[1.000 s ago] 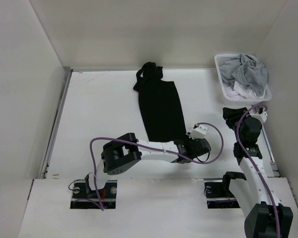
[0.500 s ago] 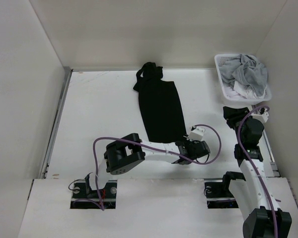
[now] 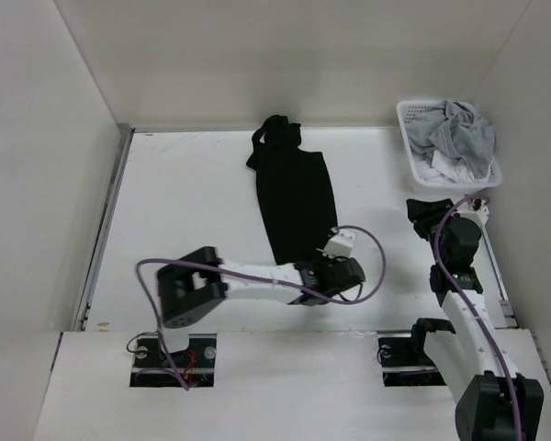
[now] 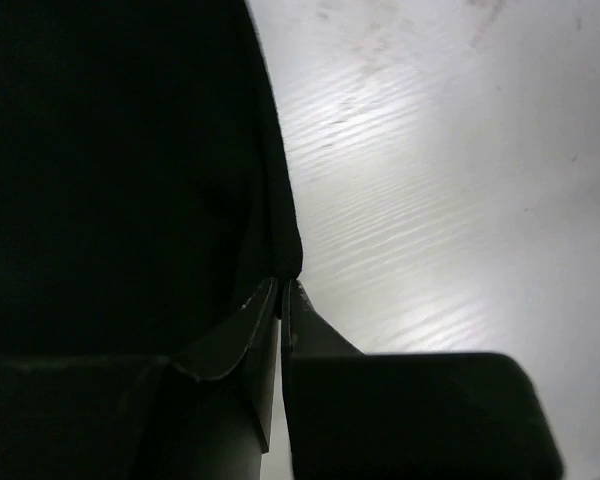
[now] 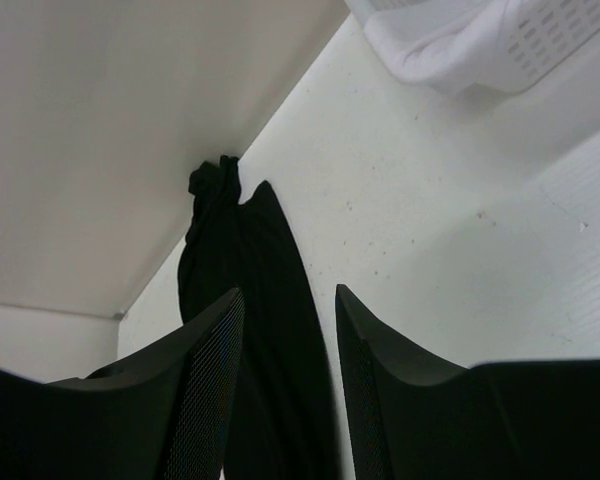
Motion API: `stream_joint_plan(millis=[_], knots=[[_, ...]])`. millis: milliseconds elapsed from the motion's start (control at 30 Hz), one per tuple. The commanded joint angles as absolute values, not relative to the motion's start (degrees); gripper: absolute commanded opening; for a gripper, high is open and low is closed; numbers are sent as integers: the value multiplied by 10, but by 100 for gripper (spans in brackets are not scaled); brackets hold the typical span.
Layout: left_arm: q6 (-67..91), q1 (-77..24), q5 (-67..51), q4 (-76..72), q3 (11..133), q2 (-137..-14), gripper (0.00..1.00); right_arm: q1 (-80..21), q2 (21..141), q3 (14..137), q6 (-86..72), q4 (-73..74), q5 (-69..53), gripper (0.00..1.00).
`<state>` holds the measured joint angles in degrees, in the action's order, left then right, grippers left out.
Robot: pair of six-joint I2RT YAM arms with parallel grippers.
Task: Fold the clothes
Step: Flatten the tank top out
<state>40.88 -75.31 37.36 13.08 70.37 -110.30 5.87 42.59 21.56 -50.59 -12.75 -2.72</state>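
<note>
Left jaws pressed together, pinching the near right edge of the clothes. Right jaws spread, holding nothing, hanging over the right side of the desk. The black clothes lie in 1 long strip mid-desk, bunched at the far end. A white basket with a grey garment sits at the far right corner.
</note>
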Motion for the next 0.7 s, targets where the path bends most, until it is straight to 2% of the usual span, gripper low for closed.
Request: stream_joint_plan(millis=[0,200,333,467,667], knots=[[417,-720,424,79,617,-897,0,23,459,217,-498,-165,-16,46],[498,-614,436,104,400,-565,1,-131,568,243,-448,-150,38,46],[541,-533,432,166,312,-400,1,-251,629,269,-429,-98,75,46],[555,-466,403,237,275,-327,2,-334,676,290,-424,-46,137,49],[563,-430,360,239,236,-302,2,-350,757,325,-423,-26,143,48]])
